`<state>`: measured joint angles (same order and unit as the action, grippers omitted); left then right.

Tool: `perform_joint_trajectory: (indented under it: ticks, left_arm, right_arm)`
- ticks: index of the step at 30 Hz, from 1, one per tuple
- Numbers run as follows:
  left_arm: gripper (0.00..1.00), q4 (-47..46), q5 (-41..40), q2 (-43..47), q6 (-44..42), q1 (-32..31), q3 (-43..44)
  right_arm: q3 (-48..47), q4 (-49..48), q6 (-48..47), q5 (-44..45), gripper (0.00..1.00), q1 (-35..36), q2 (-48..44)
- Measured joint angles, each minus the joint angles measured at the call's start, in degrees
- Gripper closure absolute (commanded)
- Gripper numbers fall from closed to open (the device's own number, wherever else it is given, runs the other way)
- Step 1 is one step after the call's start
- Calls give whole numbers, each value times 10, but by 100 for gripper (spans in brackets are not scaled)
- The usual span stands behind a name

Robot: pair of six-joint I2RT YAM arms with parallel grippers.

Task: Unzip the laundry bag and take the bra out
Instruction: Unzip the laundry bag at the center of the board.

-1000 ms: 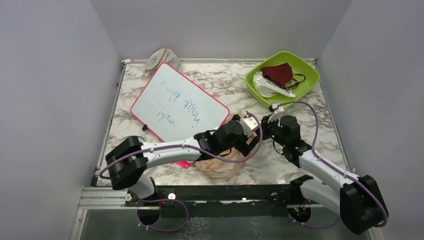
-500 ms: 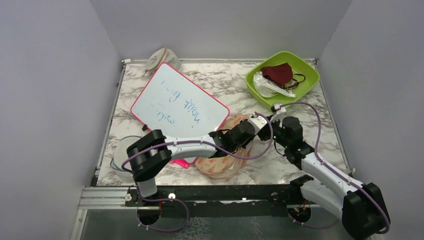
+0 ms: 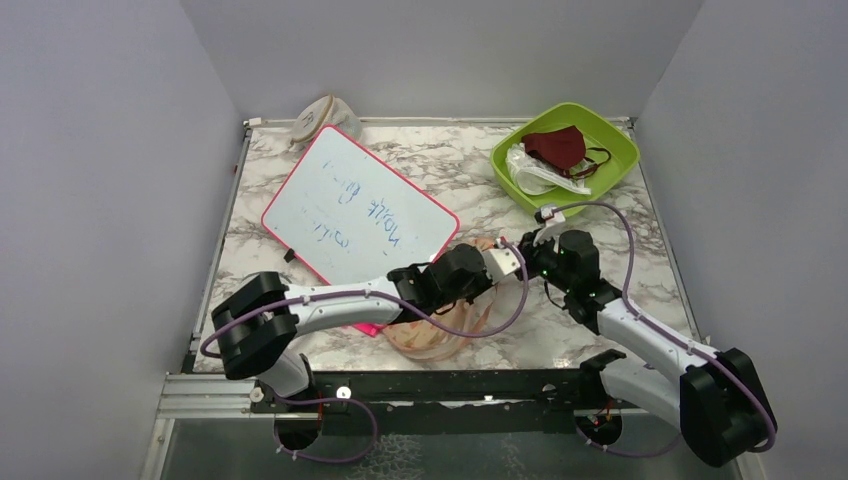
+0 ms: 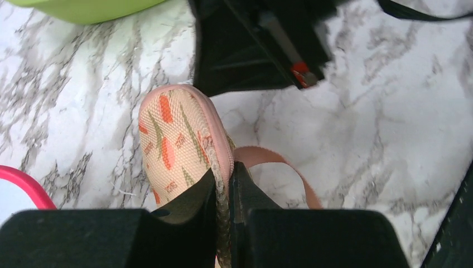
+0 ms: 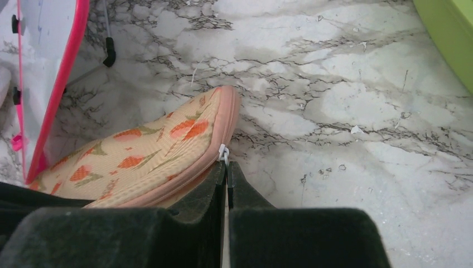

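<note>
The laundry bag (image 3: 438, 336), peach with orange and green prints and pink zip edging, lies at the table's front centre, partly under my left arm. In the left wrist view my left gripper (image 4: 224, 174) is shut on the edge of the bag (image 4: 174, 139), with the zip seam pinched between its jaws. A pink strap loop (image 4: 281, 163) lies beside it. My right gripper (image 5: 226, 166) is shut on the small white zip pull (image 5: 223, 152) at the bag's (image 5: 139, 159) rounded end. From above, both grippers (image 3: 508, 260) (image 3: 532, 262) meet at the bag's right end. The bra is hidden.
A pink-framed whiteboard (image 3: 360, 210) lies left of the bag. A green bowl (image 3: 618, 140) at the back right holds a maroon mask (image 3: 555, 147) and a clear wrapper (image 3: 535, 174). A beige rounded fabric thing (image 3: 322, 118) sits at the back left.
My left gripper has shut on the bag's zip edge, after reaching toward the right gripper and drawing back slightly. The right gripper has stayed shut at the bag's end.
</note>
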<state>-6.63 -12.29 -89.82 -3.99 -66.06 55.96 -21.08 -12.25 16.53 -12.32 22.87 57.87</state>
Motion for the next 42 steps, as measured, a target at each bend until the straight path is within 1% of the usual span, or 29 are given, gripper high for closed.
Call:
perform_joint_trajectory:
  ticks: [3,8,12,16,18,21,25,30,31,33,34,36,39,40,41,42]
  left_arm:
    - [100,-5,50,28,-35,0,-24]
    - [100,-19,117,47,-82,2,-35]
    - [100,-41,139,56,-103,6,-45]
    - [100,-49,144,56,-112,8,-42]
    - [100,-49,144,56,-114,8,-41]
    - [100,-49,144,56,-114,8,-40]
    - [100,-47,136,54,-114,6,-35]
    - [100,0,99,12,-131,1,29]
    - [98,12,95,1,-137,0,45]
    - [83,28,93,-16,-148,0,64]
    - [74,32,93,-20,-153,0,66]
    - [60,44,93,-24,-153,-1,66]
    - [38,60,93,-33,-138,-5,66]
    - [34,62,93,-35,-128,-5,65]
    - [24,63,93,-37,-119,-6,64]
    - [19,63,92,-37,-105,-7,64]
  right_arm:
    - [0,-13,-21,0,99,0,8]
    - [0,-55,-65,-7,99,0,21]
    - [0,-119,-80,-45,99,0,68]
    - [9,-202,-69,-84,99,0,114]
    - [15,-225,-64,-89,99,0,125]
    - [23,-230,-61,-78,99,0,113]
    - [21,-198,-61,-39,99,-1,66]
    - [12,-144,-51,33,99,-18,25]
    - [12,-137,-47,45,99,-24,17]
    - [14,-118,-41,67,99,-31,-1]
    - [15,-110,-41,74,99,-32,-12]
    - [16,-90,-42,83,99,-33,-35]
    - [18,-61,-44,87,99,-35,-66]
    - [20,-52,-44,87,99,-35,-77]
    - [22,-43,-44,86,99,-35,-88]
    - [26,-35,-44,85,99,-35,-99]
